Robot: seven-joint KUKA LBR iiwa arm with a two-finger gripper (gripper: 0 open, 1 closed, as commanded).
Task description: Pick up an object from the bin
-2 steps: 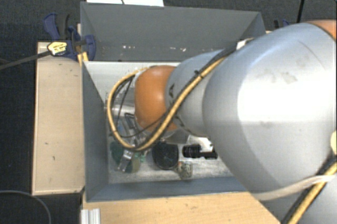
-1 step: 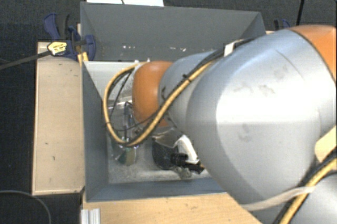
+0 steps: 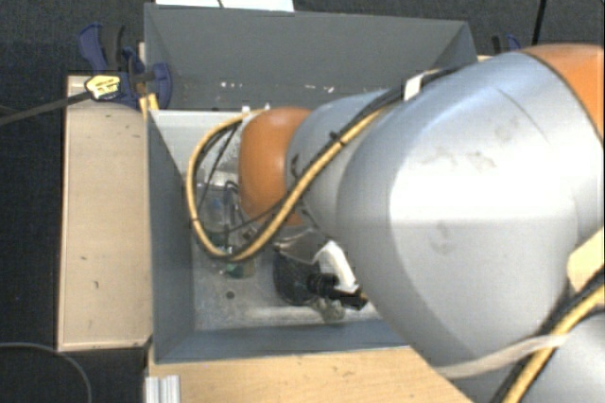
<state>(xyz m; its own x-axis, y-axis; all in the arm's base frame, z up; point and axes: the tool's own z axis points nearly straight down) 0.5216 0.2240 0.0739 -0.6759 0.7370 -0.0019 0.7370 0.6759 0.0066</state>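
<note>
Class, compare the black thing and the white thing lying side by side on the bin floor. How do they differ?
The black thing is dark and rounded; the white thing is pale and slimmer. The black thing looks bulkier than the white thing, which the arm partly covers. Both lie on the bin floor near its front wall.

- We label the arm links [image 3: 473, 202]: broad, rounded, silver-grey shells.
- We mark the orange cover [image 3: 269, 160] at the wrist: domed, glossy.
- We trace yellow and black cables [image 3: 193, 188], looped beside it.
</note>
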